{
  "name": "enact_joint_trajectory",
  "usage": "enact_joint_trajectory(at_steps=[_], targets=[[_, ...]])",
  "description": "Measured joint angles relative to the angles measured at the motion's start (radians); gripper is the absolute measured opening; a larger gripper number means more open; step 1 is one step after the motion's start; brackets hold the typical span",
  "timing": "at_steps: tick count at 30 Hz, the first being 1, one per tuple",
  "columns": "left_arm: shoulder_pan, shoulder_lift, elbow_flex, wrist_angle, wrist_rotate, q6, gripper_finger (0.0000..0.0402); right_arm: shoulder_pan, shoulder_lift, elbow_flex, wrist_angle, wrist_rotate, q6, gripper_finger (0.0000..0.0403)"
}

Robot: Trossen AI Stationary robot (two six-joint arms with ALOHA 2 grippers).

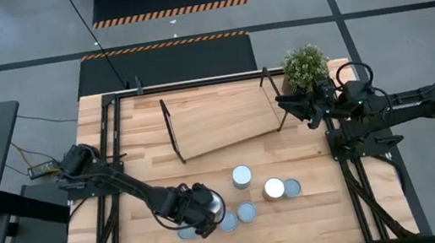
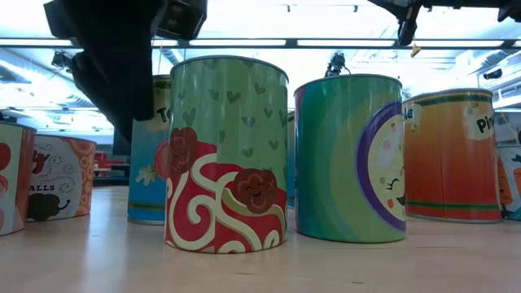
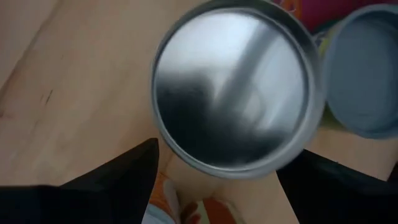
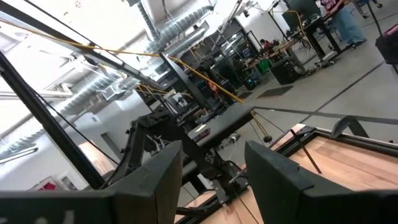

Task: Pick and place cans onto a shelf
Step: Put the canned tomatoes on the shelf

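Observation:
Several cans stand upright in a group on the wooden table near its front edge, among them silver-topped ones (image 1: 242,176) (image 1: 274,188) and blue-grey-topped ones (image 1: 247,212). My left gripper (image 1: 202,209) hangs open over the group's left side. In the left wrist view its two fingers (image 3: 127,180) stand on either side of a silvery can top (image 3: 233,87), pointing down. I see no touch. The slanted light-wood shelf (image 1: 222,121) stands at the far middle. My right gripper (image 4: 214,168) is open and empty, held up by the shelf's right end (image 1: 288,110).
A potted green plant (image 1: 305,65) stands at the far right corner beside my right arm. A blue-grey-topped can (image 3: 367,81) stands close beside the silvery one. In the low view a green-and-red can (image 2: 228,155), a green can (image 2: 350,159) and an orange can (image 2: 452,155) stand close together.

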Motion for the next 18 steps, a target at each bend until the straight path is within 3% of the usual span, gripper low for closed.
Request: enact_joint_trajectory(at_steps=[18], targets=[[0.028, 0.000, 0.000, 0.097, -0.115, 0.000, 0.0318, 0.000, 0.000, 0.000, 0.002, 0.000, 0.001, 0.0181]])
